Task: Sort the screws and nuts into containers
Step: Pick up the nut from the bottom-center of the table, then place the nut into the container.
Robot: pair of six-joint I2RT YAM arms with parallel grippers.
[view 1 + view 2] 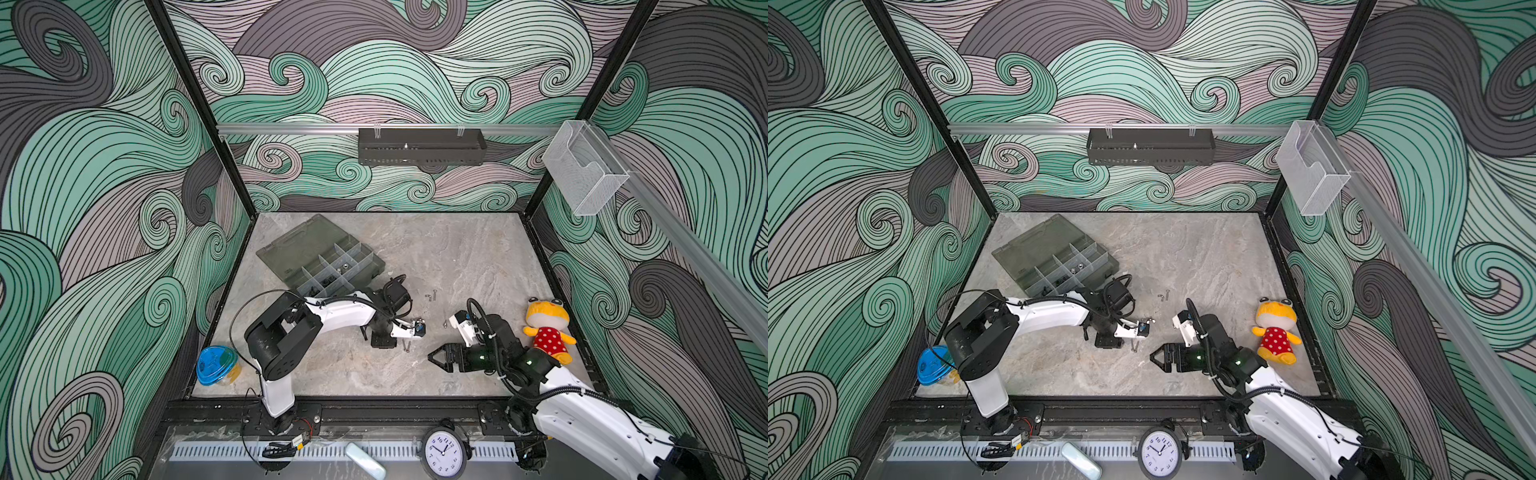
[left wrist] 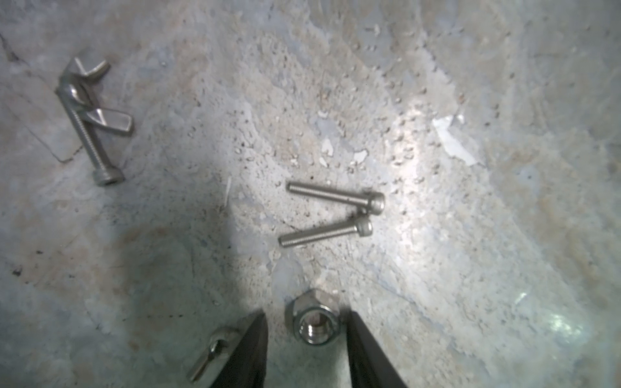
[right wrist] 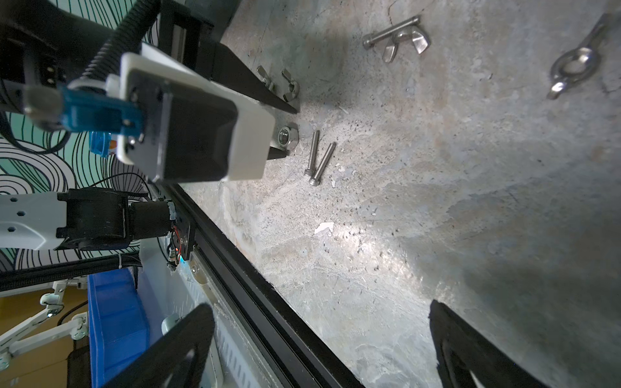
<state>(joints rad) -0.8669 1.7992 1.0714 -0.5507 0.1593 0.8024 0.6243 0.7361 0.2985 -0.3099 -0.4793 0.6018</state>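
Note:
A silver hex nut [image 2: 316,322] lies on the stone tabletop between the fingers of my left gripper [image 2: 305,315]. It touches one finger, and a gap shows at the other [image 2: 258,336]. A wing nut [image 2: 215,349] lies just outside that finger. Two silver screws [image 2: 336,198] rest side by side just ahead [image 1: 406,345]. Farther off, a screw with a wing nut beside it [image 2: 90,134] lies alone [image 1: 431,295]. The containers, compartments of the grey organiser [image 1: 320,259], sit at the back left, and some hold small parts. My right gripper [image 1: 436,360] hovers wide open and empty.
A loose wing nut [image 3: 571,63] lies near the right arm. A blue-lidded tub [image 1: 216,365] stands at the front left corner. A yellow plush toy [image 1: 546,328] lies at the right edge. A clear wall box [image 1: 586,170] and a black shelf [image 1: 422,145] hang above.

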